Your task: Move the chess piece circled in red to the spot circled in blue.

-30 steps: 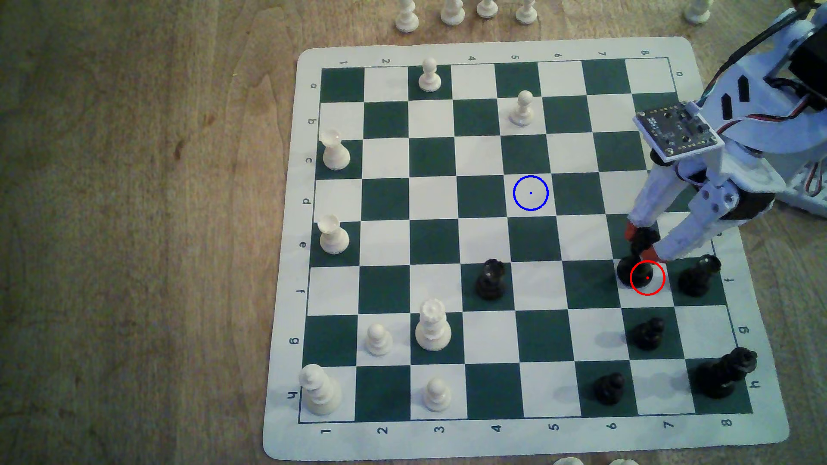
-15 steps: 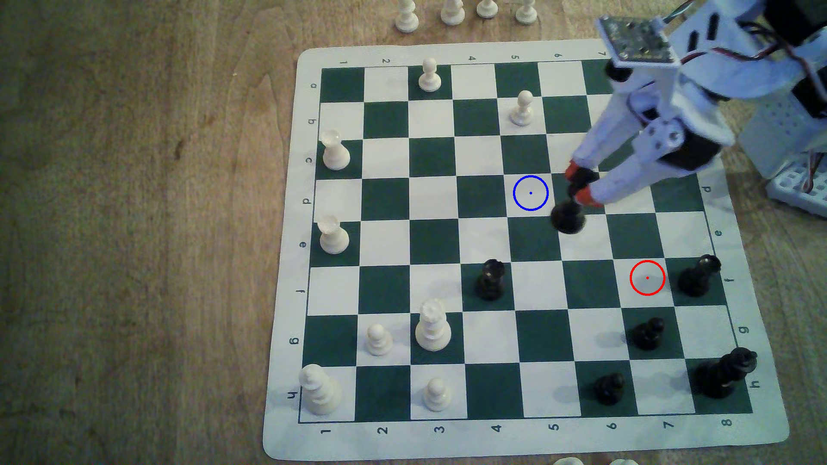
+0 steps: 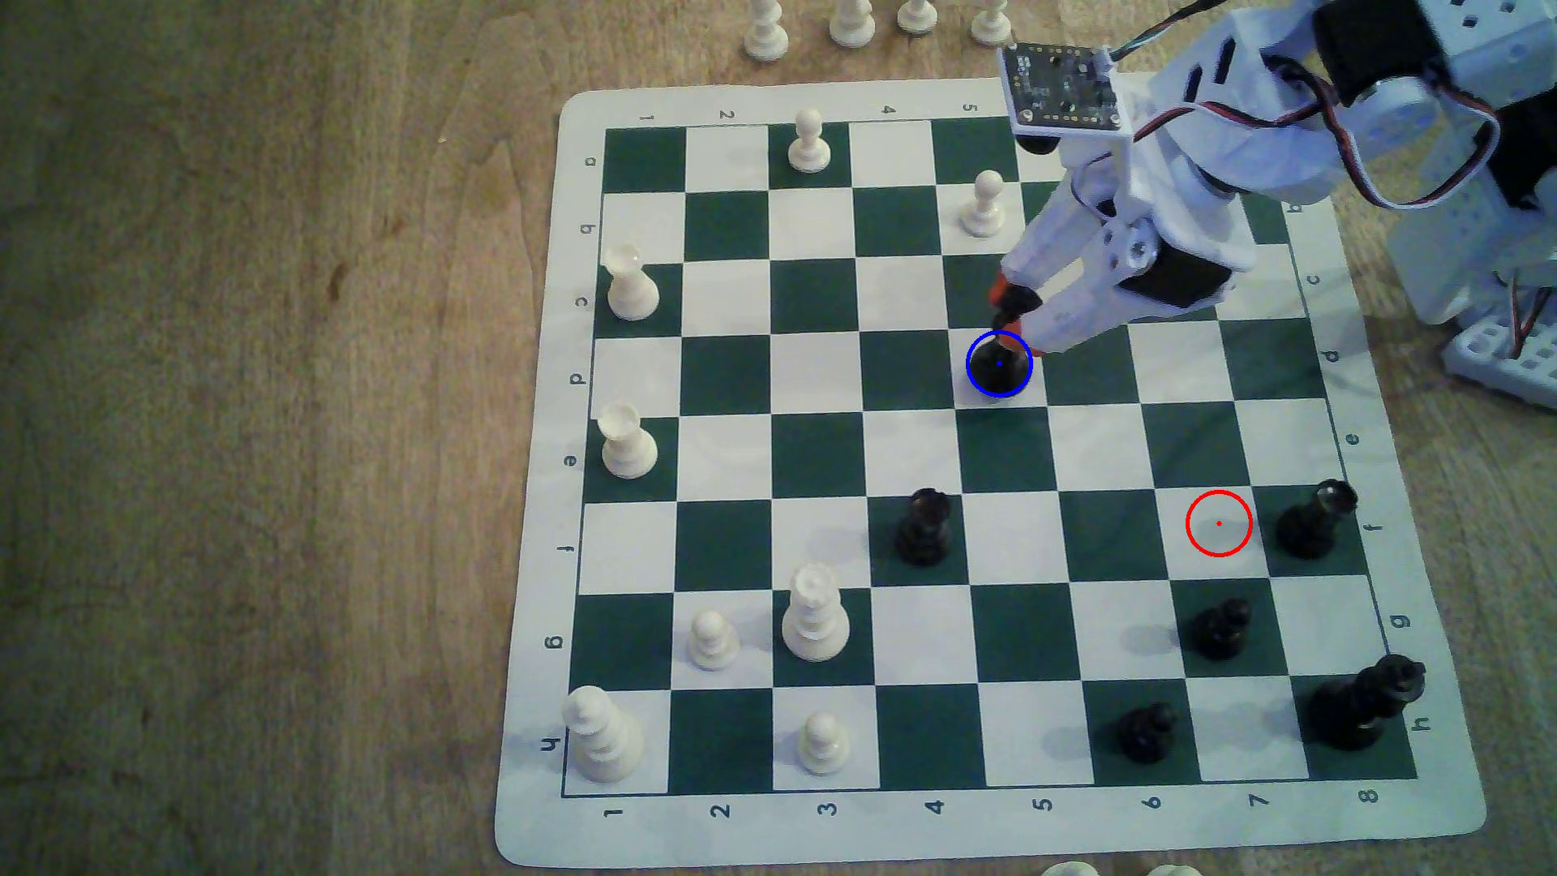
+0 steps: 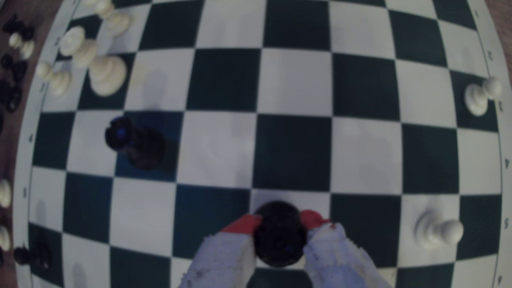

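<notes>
The tool (image 4: 279, 220) apparently grips the black piece (image 4: 278, 235).

A chessboard on a worn wooden tabletop (image 3: 253, 421) here, brownish grain with a few darker knots, under warm, dim lighting. Soft shadows everywhere, nothing harsh. No walls or windows visible.

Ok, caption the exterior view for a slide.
Pincer grips the black piece, its base inside the blue ring; red ring's square bare.

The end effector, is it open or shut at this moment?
Shut on the black piece: the end effector has both red fingertips pressed against its sides, over the blue-ringed square.
</notes>
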